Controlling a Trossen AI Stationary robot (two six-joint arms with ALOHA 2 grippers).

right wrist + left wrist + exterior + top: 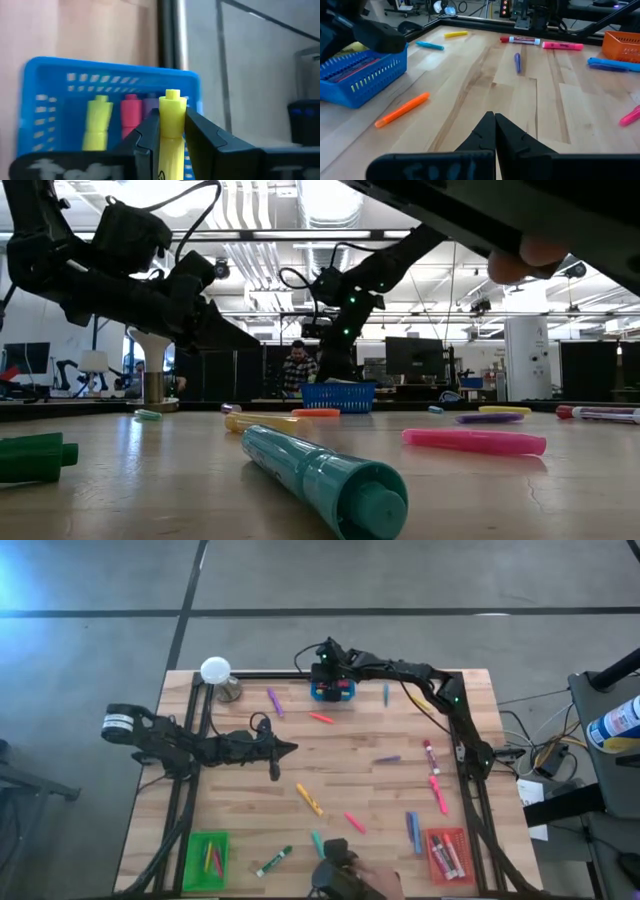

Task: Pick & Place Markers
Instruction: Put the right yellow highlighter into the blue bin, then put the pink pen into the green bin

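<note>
Right now a yellow marker sits pinched between the two fingers of the right gripper, and its cap end sticks out past the fingertips toward the blue basket. The marker's long side points straight at the open basket, which lies just ahead of it, so the drop looks like it only needs a letting go. Inside the basket there are already a yellow, a pink and a purple marker. The basket stands at the far edge of the wooden table, and the right gripper hangs right over it. The left gripper is shut and holds nothing, out over the middle of the table, well apart from the basket. An orange marker lies near the basket.
</note>
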